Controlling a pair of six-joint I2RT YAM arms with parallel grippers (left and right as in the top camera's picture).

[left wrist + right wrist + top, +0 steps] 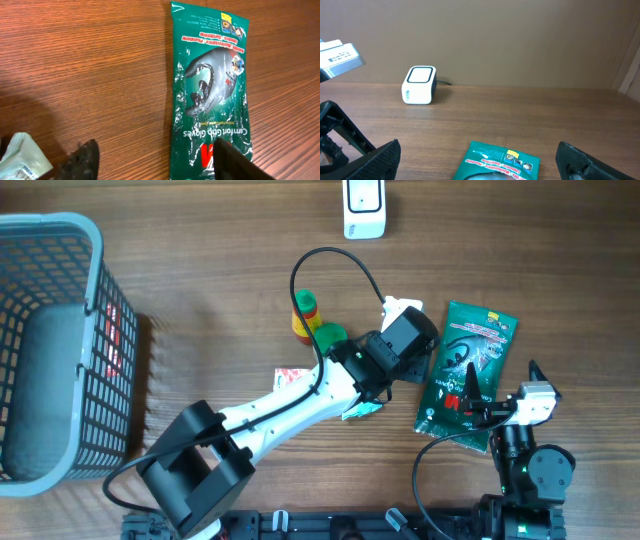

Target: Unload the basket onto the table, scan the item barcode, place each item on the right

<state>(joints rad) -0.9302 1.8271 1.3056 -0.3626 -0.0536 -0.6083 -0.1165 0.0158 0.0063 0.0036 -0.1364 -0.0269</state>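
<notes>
A green glove pack lies flat on the wooden table, print side up; no barcode shows on it. It fills the right half of the left wrist view as the glove pack. My left gripper hovers at the pack's left edge. In its own view the left gripper is open and holds nothing, its right finger over the pack's lower corner. My right gripper stands wide open over the pack's near end. The right gripper has nothing between its fingers. The white scanner stands at the table's far edge, scanner.
A grey mesh basket stands at the far left. A green, yellow and red bottle sits beside the left arm. A small red-and-white item and a light turquoise packet lie under the arm; the packet shows by the left finger.
</notes>
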